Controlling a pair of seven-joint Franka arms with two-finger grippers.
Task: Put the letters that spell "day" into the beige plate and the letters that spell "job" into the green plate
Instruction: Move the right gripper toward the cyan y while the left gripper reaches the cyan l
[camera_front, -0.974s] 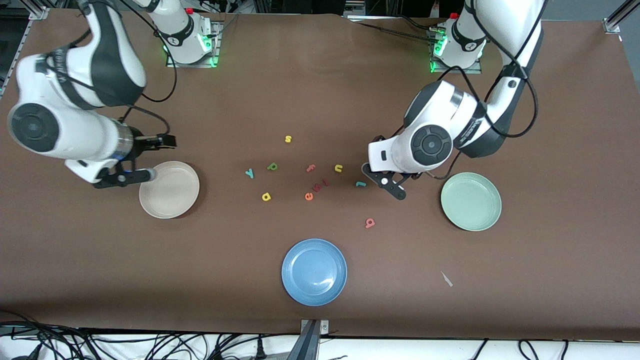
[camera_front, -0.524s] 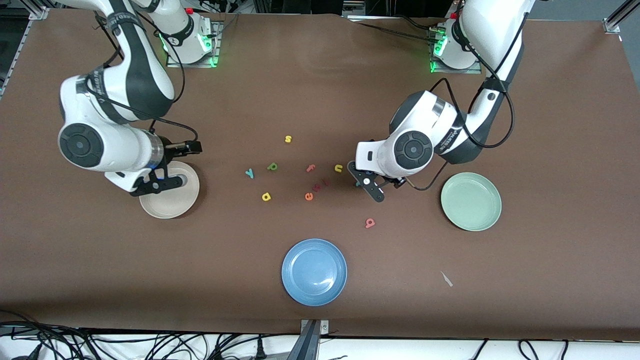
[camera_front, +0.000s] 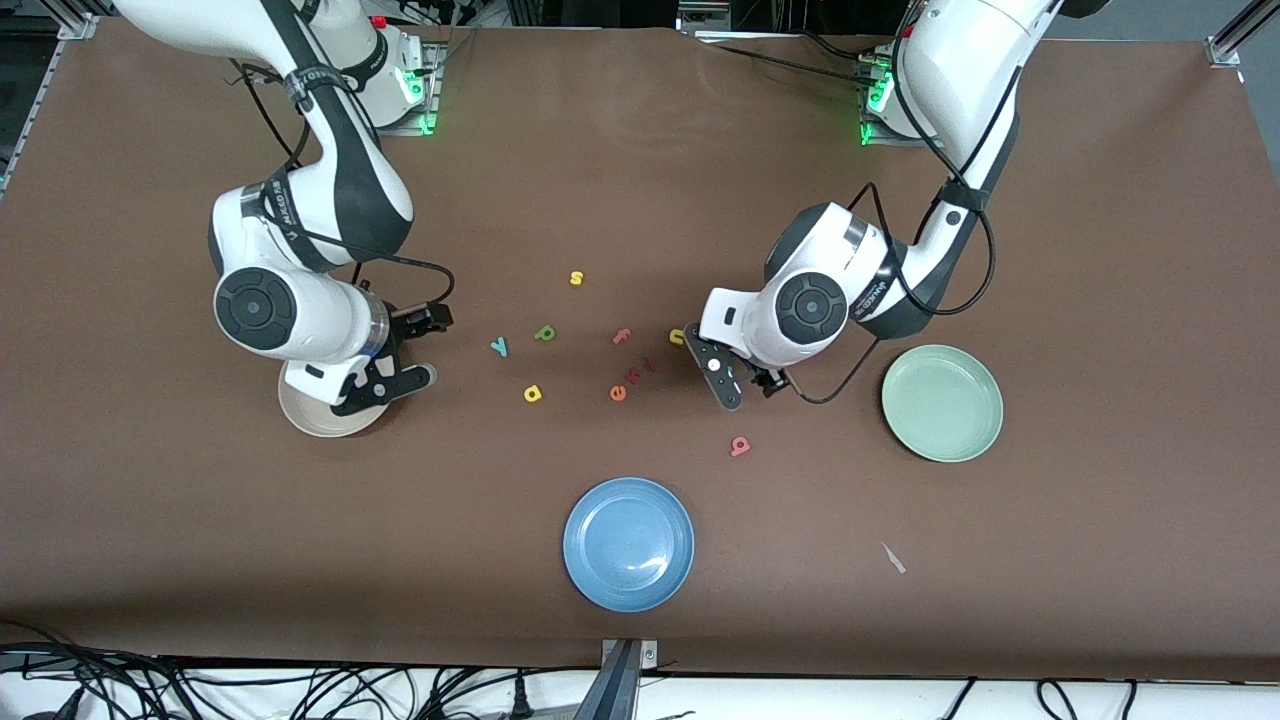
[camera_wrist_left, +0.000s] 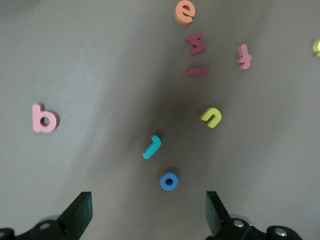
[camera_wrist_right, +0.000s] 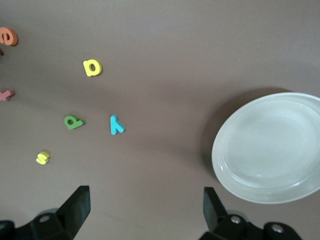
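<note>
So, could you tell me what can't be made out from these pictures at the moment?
- Front view: the teal j and blue o are covered by the left arm's wrist; only the left wrist view shows them.
- Front view: the beige plate is mostly covered by the right gripper.
- Right wrist view: that plate's rim is cut off by the picture's edge.
- Front view: the small pale scrap is too small to identify.

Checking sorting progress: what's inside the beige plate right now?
No letters show in the beige plate: the right wrist view shows its bowl bare. From the front, the right gripper, open, covers much of it.
</note>
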